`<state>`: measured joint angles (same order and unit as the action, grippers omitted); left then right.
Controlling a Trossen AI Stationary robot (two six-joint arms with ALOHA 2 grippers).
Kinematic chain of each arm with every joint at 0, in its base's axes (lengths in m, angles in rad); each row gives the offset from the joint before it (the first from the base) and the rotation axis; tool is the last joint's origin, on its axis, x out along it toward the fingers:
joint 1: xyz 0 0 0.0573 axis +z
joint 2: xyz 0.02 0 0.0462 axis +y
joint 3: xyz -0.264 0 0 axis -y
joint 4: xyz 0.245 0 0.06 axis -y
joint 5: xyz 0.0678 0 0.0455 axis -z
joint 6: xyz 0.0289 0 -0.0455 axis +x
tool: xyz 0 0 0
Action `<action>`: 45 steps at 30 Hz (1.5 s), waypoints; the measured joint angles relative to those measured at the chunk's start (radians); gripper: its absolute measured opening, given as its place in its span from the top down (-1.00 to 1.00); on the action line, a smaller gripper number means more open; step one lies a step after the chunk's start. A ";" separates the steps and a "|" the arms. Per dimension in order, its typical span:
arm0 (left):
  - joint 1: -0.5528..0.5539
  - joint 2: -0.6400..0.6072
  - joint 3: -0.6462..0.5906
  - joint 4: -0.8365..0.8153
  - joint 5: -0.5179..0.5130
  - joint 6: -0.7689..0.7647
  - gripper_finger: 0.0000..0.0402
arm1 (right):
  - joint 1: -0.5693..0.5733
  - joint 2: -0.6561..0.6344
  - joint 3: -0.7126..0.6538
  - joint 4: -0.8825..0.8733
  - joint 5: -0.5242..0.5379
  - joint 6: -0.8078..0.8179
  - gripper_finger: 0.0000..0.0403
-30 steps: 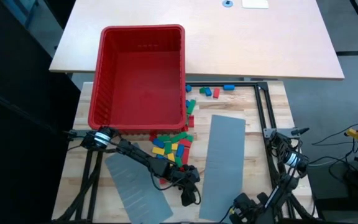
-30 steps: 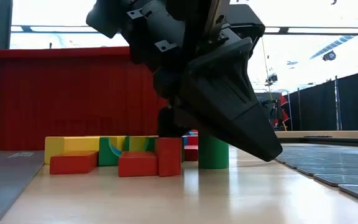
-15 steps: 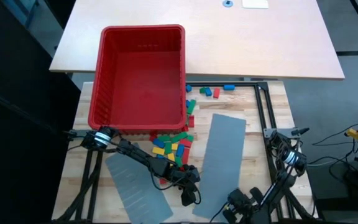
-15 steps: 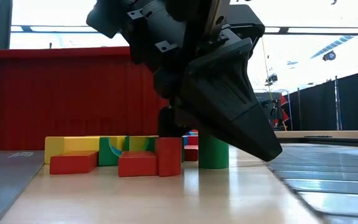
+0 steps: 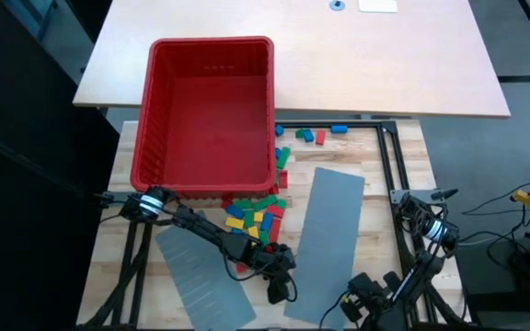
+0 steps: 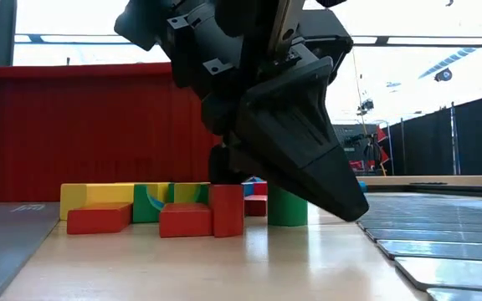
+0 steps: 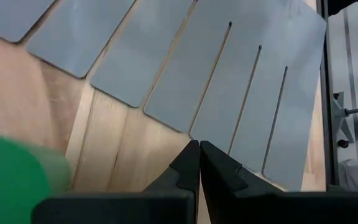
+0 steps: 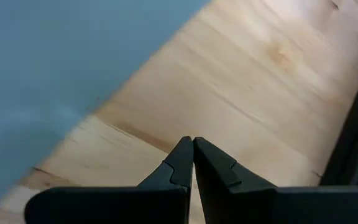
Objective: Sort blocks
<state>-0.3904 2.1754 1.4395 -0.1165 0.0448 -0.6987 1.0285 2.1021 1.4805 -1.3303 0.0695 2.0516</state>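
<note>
A heap of small red, green, blue and yellow blocks (image 5: 256,217) lies on the wooden table just before the red bin (image 5: 205,110). A few more blocks (image 5: 313,135) lie farther back. My left gripper (image 5: 280,291) is shut, low over the table on the near side of the heap, with an upright green block (image 6: 287,207) close beside it. That green block (image 7: 11,180) also shows in the left wrist view, next to my left gripper (image 7: 199,148). My right gripper (image 5: 351,307) is shut at the table's near edge, over bare wood beside the right grey panel (image 8: 55,56). My right gripper (image 8: 192,143) points its shut fingers at the wood right by the near end of the grey panel; I cannot tell whether it touches the panel or the table. My left gripper touches nothing that I can see.
Two flat grey slotted panels lie on the near half of the table, one at the left (image 5: 201,276) and one at the right (image 5: 329,239). A black frame (image 5: 389,165) runs along the table's right side. A larger light table (image 5: 320,55) stands behind.
My right gripper has swung toward the table's left along the near edge and then come back a little to the right. The near end of the right grey panel has shifted slightly toward the left. My left gripper has barely moved.
</note>
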 joint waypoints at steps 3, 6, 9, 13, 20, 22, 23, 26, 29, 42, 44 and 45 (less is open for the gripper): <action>0.000 0.003 -0.002 -0.019 0.001 -0.001 1.00 | 0.014 0.000 -0.032 0.051 -0.026 0.028 1.00; 0.000 0.003 -0.003 -0.024 0.001 -0.001 1.00 | 0.030 -0.005 -0.059 0.090 -0.026 0.068 1.00; 0.001 0.007 -0.004 -0.021 0.001 -0.001 1.00 | 0.033 -0.009 -0.076 0.117 -0.030 0.085 1.00; 0.002 0.023 -0.001 -0.002 0.021 -0.020 1.00 | 0.033 -0.011 -0.083 0.131 -0.016 0.085 1.00; 0.002 0.064 0.004 0.059 0.087 -0.054 1.00 | 0.014 -0.011 -0.088 0.152 0.019 0.084 1.00; 0.003 0.065 0.004 0.067 0.098 -0.062 1.00 | 0.007 -0.011 -0.088 0.154 0.028 0.073 1.00; 0.002 0.066 0.003 0.071 0.099 -0.066 1.00 | 0.003 -0.011 -0.088 0.156 0.030 0.066 1.00; 0.002 0.066 0.002 0.073 0.099 -0.069 1.00 | -0.007 -0.010 -0.089 0.168 0.053 0.047 1.00; 0.003 0.066 0.002 0.072 0.099 -0.066 1.00 | -0.014 -0.010 -0.089 0.177 0.078 0.042 1.00; -0.003 0.064 0.002 0.017 0.015 0.298 1.00 | -0.017 -0.009 -0.089 0.188 0.100 0.024 1.00; -0.004 0.064 0.002 0.005 -0.009 0.338 1.00 | -0.017 -0.009 -0.089 0.188 0.102 0.024 1.00; -0.004 0.064 0.002 0.000 -0.018 0.358 1.00 | -0.017 -0.009 -0.089 0.188 0.103 0.024 1.00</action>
<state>-0.3943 2.2398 1.4414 -0.1169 0.0270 -0.3410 1.0119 2.0933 1.3914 -1.1427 0.1724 2.0758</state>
